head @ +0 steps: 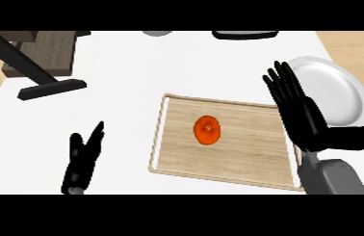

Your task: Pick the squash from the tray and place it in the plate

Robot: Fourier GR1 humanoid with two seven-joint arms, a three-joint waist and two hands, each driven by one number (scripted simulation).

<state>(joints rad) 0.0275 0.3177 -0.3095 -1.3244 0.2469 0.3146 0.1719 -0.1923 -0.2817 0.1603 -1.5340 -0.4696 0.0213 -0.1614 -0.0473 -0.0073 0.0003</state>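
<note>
- Squash [207,129], orange and round, sits mid-tray [245,170], nothing touching it.
- Right hand [302,115] hangs over the tray's right edge, fingers straight and spread, holding nothing, overlapping the white plate [334,85] just beyond.
- Left hand [83,159] is over the white counter [142,66], left of the tray.
- Dark stand [51,88] lies far left, well apart from the tray.

The squash [207,129] is a small, round, orange-red thing with a darker spot at its middle, lying near the centre of the tray [245,167], a pale wooden rectangle with a raised light rim. The plate [334,85], white and round, lies just beyond the tray's far right corner.
</note>
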